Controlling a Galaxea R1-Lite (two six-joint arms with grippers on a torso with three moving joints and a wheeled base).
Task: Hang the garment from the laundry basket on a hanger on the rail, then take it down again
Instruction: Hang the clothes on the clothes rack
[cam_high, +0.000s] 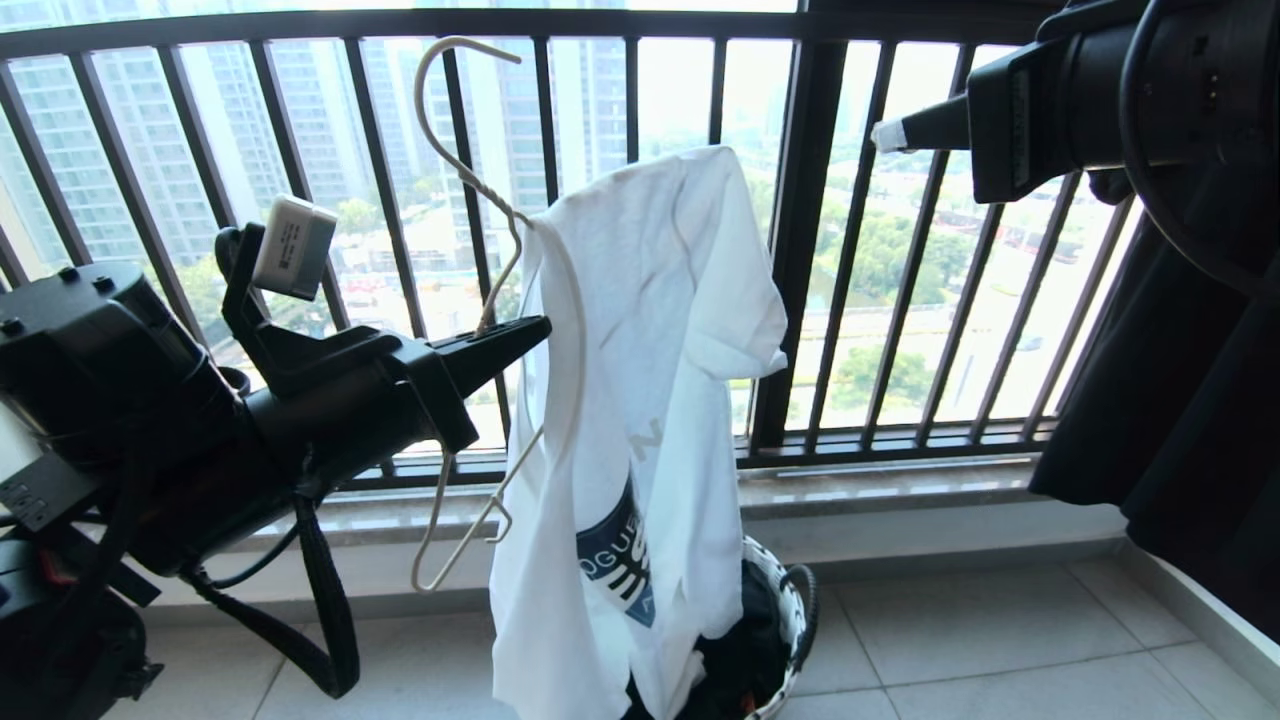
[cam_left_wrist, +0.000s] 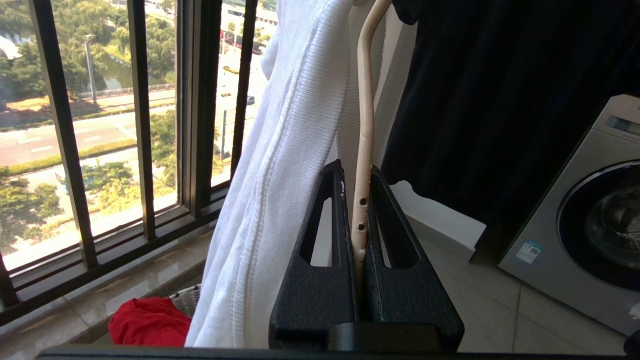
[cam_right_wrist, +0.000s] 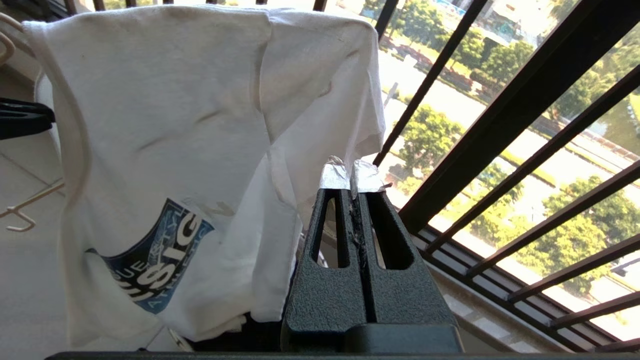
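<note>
At far left of the head view, left arm reaching in from the lower left, its left gripper (cam_high: 535, 330) clamped tight on one arm of the hanger (cam_high: 497, 330); in the left wrist view the cream wire (cam_left_wrist: 363, 165) pinched between both black fingers (cam_left_wrist: 325, 240), with small notches showing just above the grip. Hanger held tilted steeply, long hook up against the dark balcony railing (cam_high: 380, 200), free end with its little hook hanging low toward the tiled floor (cam_high: 1000, 640). No grey pierced rail in sight anywhere, so hook resting on nothing visible.

Just right of that, the garment (cam_high: 650, 400), a white T-shirt, draped over the hanger's far shoulder and hanging straight down, blue chest print (cam_high: 620, 560) crumpled near the bottom, hem trailing into the laundry basket (cam_high: 790, 620). Basket on the floor beside the railing's sill, woven rim and dark handle loop peeking out behind the shirt, dark cloth inside; a red cloth (cam_left_wrist: 145, 320) seen next to it from the left wrist.

Further right, the right gripper (cam_high: 885, 135) high up, level with the top of the shirt but clear of it, taped fingertips (cam_right_wrist: 345, 175) pressed together on nothing; from its own camera, sleeve edge of the shirt (cam_right_wrist: 200, 150) just beyond the tips, not caught between them.

At far right, a black garment (cam_high: 1180, 400) hanging down, and a washing machine (cam_left_wrist: 590, 215) visible past it from the left wrist
</note>
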